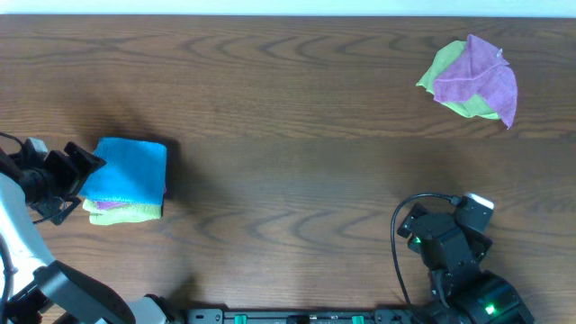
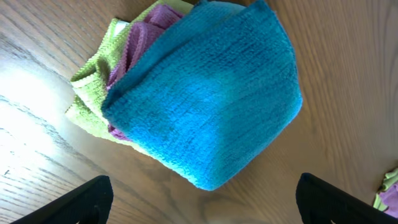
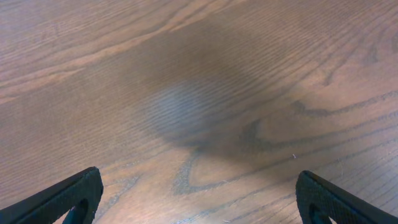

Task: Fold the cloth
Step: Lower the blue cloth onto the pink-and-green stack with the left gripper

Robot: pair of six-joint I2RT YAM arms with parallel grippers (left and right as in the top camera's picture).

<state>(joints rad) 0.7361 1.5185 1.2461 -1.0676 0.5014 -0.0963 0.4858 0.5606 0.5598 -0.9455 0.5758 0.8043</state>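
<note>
The bright blue cloth (image 1: 128,170) lies folded on top of a small stack at the table's left, over a purple cloth (image 1: 110,205) and a lime-green cloth (image 1: 135,214). In the left wrist view the blue cloth (image 2: 211,93) fills the middle, with purple (image 2: 146,34) and green (image 2: 93,93) layers showing at its left. My left gripper (image 1: 74,180) is open and empty, just left of the stack; in its wrist view the left gripper (image 2: 202,202) has its fingertips apart from the cloth. My right gripper (image 1: 432,236) is open and empty at the front right; the right gripper (image 3: 199,202) is over bare wood.
A loose heap of a purple cloth (image 1: 477,72) over a lime-green cloth (image 1: 445,76) lies at the back right. A black cable (image 1: 405,216) loops by the right arm. The table's front edge holds a black rail (image 1: 297,315).
</note>
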